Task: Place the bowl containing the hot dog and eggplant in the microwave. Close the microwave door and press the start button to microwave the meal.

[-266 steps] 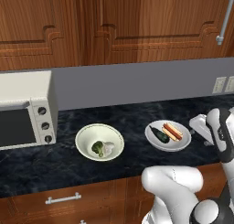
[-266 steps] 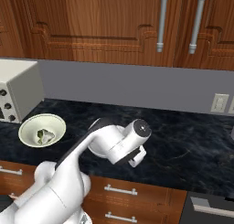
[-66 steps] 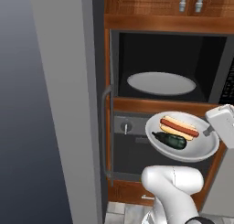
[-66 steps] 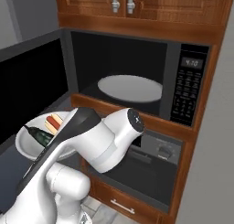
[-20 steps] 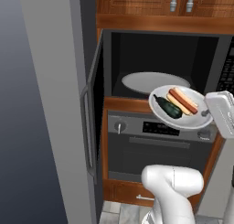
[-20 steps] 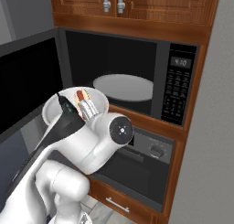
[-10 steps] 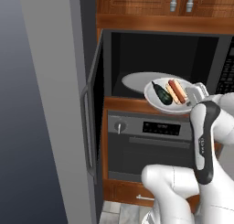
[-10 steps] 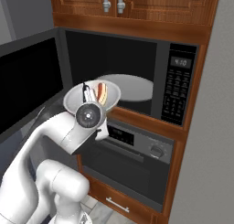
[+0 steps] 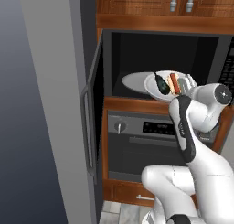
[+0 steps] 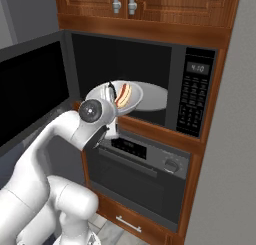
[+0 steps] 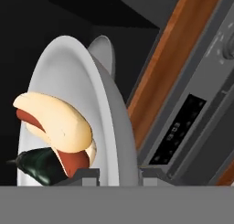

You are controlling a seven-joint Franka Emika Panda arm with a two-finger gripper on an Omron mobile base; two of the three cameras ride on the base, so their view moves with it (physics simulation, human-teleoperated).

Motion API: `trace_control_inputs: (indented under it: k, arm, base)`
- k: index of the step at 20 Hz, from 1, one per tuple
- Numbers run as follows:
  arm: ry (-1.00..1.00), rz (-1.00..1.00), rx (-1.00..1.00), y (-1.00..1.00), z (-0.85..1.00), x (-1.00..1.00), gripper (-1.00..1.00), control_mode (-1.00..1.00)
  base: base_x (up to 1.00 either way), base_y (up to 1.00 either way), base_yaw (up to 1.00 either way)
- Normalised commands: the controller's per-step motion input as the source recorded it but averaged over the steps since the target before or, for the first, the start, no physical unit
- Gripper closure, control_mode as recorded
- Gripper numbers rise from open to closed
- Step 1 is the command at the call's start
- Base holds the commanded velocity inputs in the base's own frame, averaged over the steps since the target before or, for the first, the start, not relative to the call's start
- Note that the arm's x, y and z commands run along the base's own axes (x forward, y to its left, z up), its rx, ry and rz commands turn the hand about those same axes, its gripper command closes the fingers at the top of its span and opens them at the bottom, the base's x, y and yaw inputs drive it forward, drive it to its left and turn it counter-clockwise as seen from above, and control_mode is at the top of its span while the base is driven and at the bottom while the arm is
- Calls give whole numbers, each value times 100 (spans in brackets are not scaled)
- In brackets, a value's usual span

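Your pincer (image 11: 119, 173) is pinching the bowl (image 9: 153, 87) by its near rim: in the hand view one dark tip sits inside the rim and the other outside it, the white edge running between them. Take the microwave (image 10: 200, 64) as your landmark. The bowl is held at its open mouth, just above the wooden ledge under the cavity, and it overlaps the front edge of the round white turntable plate (image 10: 152, 95) inside; you cannot tell from these views whether bowl and plate touch. The hot dog (image 11: 55, 122) lies in the bowl with its red sausage showing under the tan bun, and the eggplant (image 9: 161, 83) lies beside it, on the side nearer the microwave door (image 10: 30, 89). That door stands swung wide open to the left of the cavity, its dark glass facing the room and its long grey bar handle (image 9: 86, 127) upright at the outer edge. The black keypad strip (image 10: 192, 96) runs down the right side of the microwave. Directly below the microwave sits a steel oven (image 10: 145, 164) with a knob and a small display.
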Motion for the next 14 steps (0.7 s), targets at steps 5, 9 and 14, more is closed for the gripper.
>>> trace_control_inputs:
  k: [5, 9, 14]
  arm:
    - [11, -4, 15, -37, 10, 57, 100, -100]
    - [13, 0, 20, -24, 0, 60, 100, -100]
    - [3, 0, 13, -3, -2, 74, 100, -100]
  base:
    - [0, 0, 0]
    - [0, 0, 0]
    - [0, 0, 0]
